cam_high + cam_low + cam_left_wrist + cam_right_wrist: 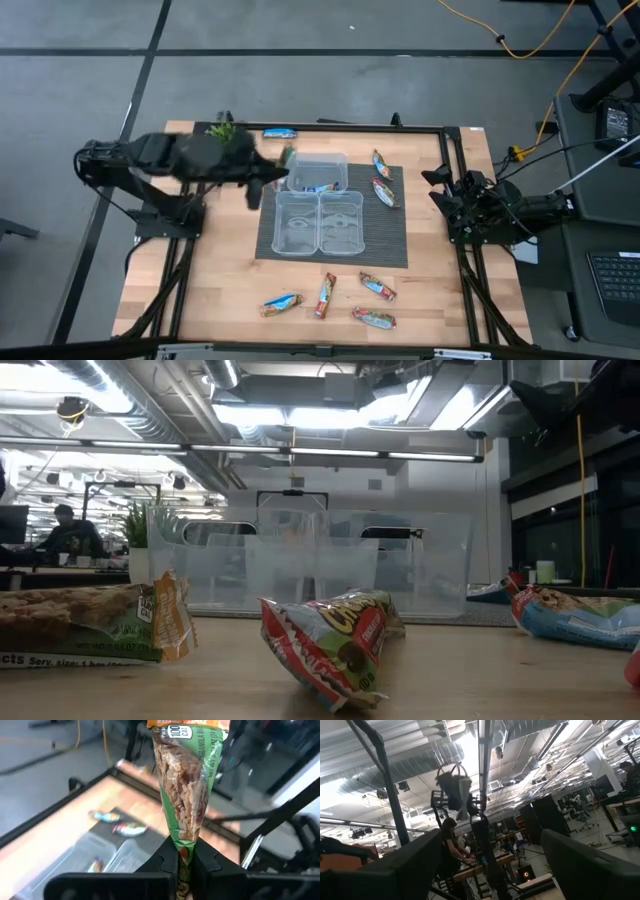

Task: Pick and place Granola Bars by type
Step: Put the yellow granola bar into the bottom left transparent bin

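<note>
My left gripper (278,172) hovers above the left rim of the far clear tub (318,170), shut on a green-and-orange granola bar (185,785). That tub holds one blue bar (320,187). Two more tubs (318,222) sit side by side on a dark mat. Loose bars lie flat on the table: a blue one (279,132) at the far edge, two (382,178) on the mat's right part, several (325,296) near the front edge. My right gripper (445,190) waits open at the table's right edge. My left gripper pinches the bar's wrapper end (186,844) between its two fingers (167,862). The bar sticks straight out beyond the fingertips, lengthwise along the fingers, with its orange end (187,724) farthest away. It is lifted clear of the table and the tubs.
In the low view a green-orange bar (90,622), a red-teal bar (335,640) and a blue bar (580,615) lie in front of the tubs (300,570). A small plant (226,130) stands at the far left. A black frame (455,160) borders the table.
</note>
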Available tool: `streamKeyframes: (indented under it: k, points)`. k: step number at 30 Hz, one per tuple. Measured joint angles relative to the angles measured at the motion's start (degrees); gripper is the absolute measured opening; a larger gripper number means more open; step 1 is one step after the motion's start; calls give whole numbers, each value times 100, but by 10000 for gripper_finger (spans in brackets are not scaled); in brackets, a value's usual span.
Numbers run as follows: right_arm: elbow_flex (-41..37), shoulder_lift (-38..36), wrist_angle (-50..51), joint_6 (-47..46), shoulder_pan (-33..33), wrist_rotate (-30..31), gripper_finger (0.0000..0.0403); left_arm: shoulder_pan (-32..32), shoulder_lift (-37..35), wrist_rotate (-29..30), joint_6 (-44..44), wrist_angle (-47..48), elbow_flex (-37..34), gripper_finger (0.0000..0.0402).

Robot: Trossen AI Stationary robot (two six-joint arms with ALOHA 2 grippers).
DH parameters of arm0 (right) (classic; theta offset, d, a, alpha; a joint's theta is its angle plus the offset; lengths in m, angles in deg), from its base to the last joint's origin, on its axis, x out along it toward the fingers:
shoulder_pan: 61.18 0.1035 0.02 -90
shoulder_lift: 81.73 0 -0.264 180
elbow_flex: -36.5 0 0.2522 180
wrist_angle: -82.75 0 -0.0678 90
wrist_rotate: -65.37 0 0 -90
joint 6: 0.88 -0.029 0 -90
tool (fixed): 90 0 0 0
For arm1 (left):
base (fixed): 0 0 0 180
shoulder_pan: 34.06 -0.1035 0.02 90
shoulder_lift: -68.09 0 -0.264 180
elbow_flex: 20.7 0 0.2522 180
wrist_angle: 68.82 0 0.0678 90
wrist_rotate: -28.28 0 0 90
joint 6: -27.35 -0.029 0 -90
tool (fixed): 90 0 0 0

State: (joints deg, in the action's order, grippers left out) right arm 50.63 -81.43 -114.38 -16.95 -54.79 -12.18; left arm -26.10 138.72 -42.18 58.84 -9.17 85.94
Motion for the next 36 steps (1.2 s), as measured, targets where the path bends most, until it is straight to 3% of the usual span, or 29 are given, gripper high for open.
streamKeyframes:
  k: [3,7,13,17,26,32,36]
  points:
    - [0,0,20,13,0,0,344,-574,424,-646,-175,660,470,9]
    - [0,0,22,17,0,2,344,-920,741,-1034,-396,981,784,10]
    - [0,0,119,9,0,2,344,-1047,1182,-1005,-335,1620,715,12]
    - [0,0,253,2,0,1,344,-859,1597,-1047,-119,1681,-8,12]
    - [0,1,319,-15,0,1,344,-528,1923,-1626,642,-216,-2040,16]
    - [0,0,319,-16,0,2,344,-411,1932,-1808,1080,-497,-2763,17]
    - [0,1,319,-10,0,4,344,-382,1932,-2096,1129,-520,-2865,29]
